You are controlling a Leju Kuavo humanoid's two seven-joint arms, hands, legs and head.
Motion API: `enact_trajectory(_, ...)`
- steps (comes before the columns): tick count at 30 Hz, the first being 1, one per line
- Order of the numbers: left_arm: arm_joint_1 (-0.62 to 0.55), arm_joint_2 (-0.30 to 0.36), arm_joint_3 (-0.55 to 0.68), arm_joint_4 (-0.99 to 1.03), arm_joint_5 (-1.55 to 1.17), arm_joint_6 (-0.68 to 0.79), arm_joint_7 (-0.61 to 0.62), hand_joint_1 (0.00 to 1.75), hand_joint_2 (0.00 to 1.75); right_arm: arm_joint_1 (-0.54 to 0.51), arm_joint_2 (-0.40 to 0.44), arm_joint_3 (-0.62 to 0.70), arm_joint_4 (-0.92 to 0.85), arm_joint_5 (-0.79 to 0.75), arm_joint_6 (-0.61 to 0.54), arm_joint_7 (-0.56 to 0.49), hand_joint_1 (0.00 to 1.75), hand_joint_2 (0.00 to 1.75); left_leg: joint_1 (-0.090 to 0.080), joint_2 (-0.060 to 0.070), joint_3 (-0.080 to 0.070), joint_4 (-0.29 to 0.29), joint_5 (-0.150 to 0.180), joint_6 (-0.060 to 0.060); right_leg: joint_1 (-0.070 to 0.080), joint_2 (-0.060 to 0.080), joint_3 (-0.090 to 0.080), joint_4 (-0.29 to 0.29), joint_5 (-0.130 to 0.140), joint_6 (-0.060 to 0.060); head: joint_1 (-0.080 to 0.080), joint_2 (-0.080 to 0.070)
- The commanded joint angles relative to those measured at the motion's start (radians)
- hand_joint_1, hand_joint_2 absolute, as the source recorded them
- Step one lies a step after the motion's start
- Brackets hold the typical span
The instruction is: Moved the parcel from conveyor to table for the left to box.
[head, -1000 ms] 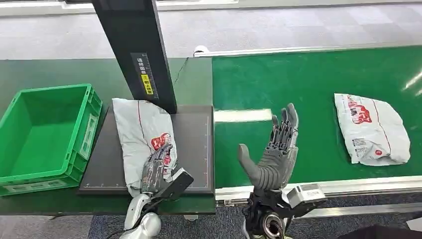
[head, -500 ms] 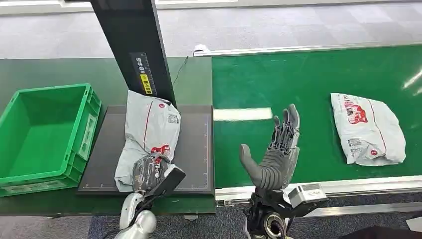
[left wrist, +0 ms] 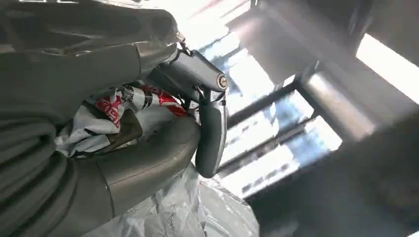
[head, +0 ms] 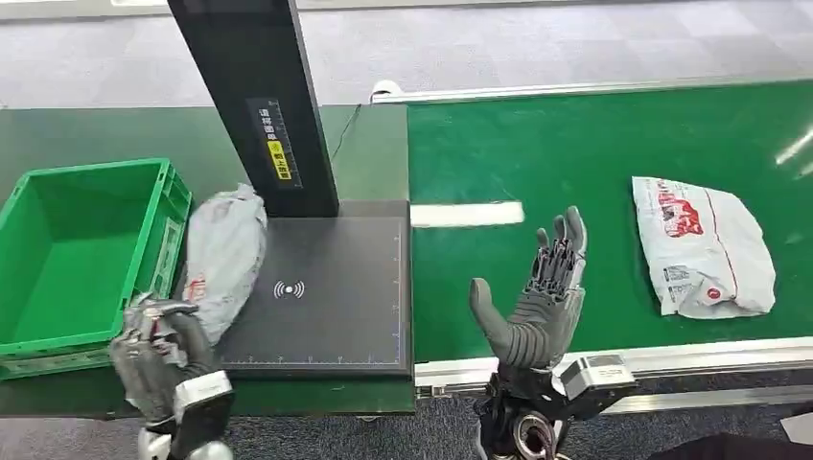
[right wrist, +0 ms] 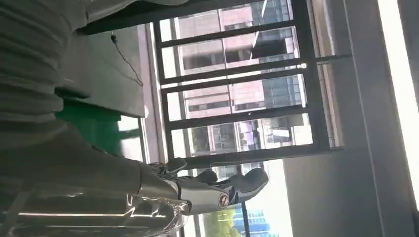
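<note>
A grey parcel (head: 222, 257) with red print is held up above the left edge of the black scale pad (head: 326, 297), next to the green crate (head: 67, 254). My left hand (head: 158, 356) grips the parcel's near end; in the left wrist view the crumpled grey parcel (left wrist: 116, 111) is pinched between the thumb and the fingers (left wrist: 210, 121). My right hand (head: 537, 297) stands upright and open over the near edge of the green conveyor (head: 594, 153), holding nothing. A second grey parcel (head: 702, 245) lies on the belt to its right.
A black post (head: 264, 105) with a yellow label rises from the back of the pad. The green crate holds nothing. The conveyor's metal rail (head: 671, 356) runs along the near edge.
My left hand has lifted the parcel and swung it leftward over the pad to its edge beside the crate, baring the pad's middle. The second parcel has drifted slightly left on the belt. The right hand has stayed put.
</note>
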Motion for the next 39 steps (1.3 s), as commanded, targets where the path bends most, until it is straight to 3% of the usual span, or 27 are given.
enact_trajectory(1, 0.070, 0.018, -0.117, -0.565, 0.095, 0.000, 0.000, 1.75, 1.75, 0.031, 0.018, -0.038, 0.010, -0.006, -0.005, 0.003, 0.00, 1.75, 0.001, 0.000, -0.002, 0.002, -0.001, -0.001, 0.001, 0.000, -0.001, 0.001, 0.000, -0.001, 0.000, 0.000)
enact_trajectory(3, 0.047, 0.021, -0.146, -0.591, 0.104, 0.000, 0.000, 1.75, 1.75, 0.029, 0.018, -0.039, 0.009, -0.008, -0.008, 0.003, 0.00, 1.75, 0.001, -0.002, -0.001, 0.001, 0.000, -0.002, 0.001, -0.001, 0.000, 0.000, -0.001, -0.001, 0.000, 0.000)
enact_trajectory(7, 0.001, 0.020, -0.073, -0.563, 0.135, 0.000, 0.000, 1.75, 1.75, 0.013, 0.018, -0.040, 0.023, -0.011, -0.004, 0.003, 0.00, 1.75, 0.001, -0.001, 0.000, 0.000, 0.000, -0.001, 0.001, 0.000, 0.001, 0.000, 0.000, -0.001, 0.000, 0.000)
enact_trajectory(12, -0.151, 0.062, 0.098, -0.328, 0.217, 0.000, 0.000, 1.75, 1.75, -0.006, 0.018, -0.035, 0.058, -0.013, 0.014, 0.003, 0.00, 1.75, 0.000, -0.002, 0.002, -0.002, 0.002, -0.001, 0.000, -0.002, 0.003, -0.001, 0.001, -0.001, 0.000, 0.000)
enact_trajectory(16, -0.381, 0.131, 0.302, 0.111, 0.192, 0.000, 0.010, 1.75, 1.75, -0.026, 0.018, -0.020, 0.094, -0.021, 0.035, 0.003, 0.00, 1.75, 0.000, -0.003, 0.004, -0.005, 0.004, -0.002, 0.000, -0.003, 0.006, -0.003, 0.002, -0.002, 0.000, 0.000)
enact_trajectory(23, -0.659, 0.279, 0.436, 0.645, 0.083, 0.000, 0.107, 1.75, 1.75, -0.028, 0.018, -0.014, 0.112, -0.023, 0.045, 0.003, 0.00, 1.75, 0.000, -0.004, 0.006, -0.004, 0.006, -0.002, 0.000, -0.003, 0.006, -0.002, 0.003, -0.004, 0.000, 0.000)
enact_trajectory(25, -0.736, 0.314, 0.466, 0.799, 0.005, 0.000, 0.192, 1.75, 1.75, -0.026, 0.018, -0.012, 0.117, -0.026, 0.043, 0.003, 0.00, 1.75, 0.000, -0.001, 0.005, -0.003, 0.006, -0.003, 0.001, 0.000, 0.005, -0.002, 0.004, -0.005, 0.000, 0.000)
enact_trajectory(31, -0.808, 0.365, 0.541, 0.946, -0.090, 0.000, 0.250, 1.75, 1.75, -0.013, 0.018, -0.013, 0.118, -0.027, 0.043, 0.003, 0.00, 1.75, 0.001, 0.001, 0.004, -0.002, 0.005, -0.003, 0.002, 0.002, 0.004, 0.000, 0.004, -0.004, 0.000, 0.000)
enact_trajectory(39, -0.857, 0.411, 0.548, 1.045, -0.133, 0.000, 0.282, 1.69, 1.75, -0.014, 0.018, -0.030, 0.128, -0.027, 0.063, 0.003, 0.00, 1.75, 0.002, 0.000, 0.001, -0.001, 0.005, -0.003, 0.002, 0.001, 0.001, 0.000, 0.003, -0.004, 0.000, 0.000)
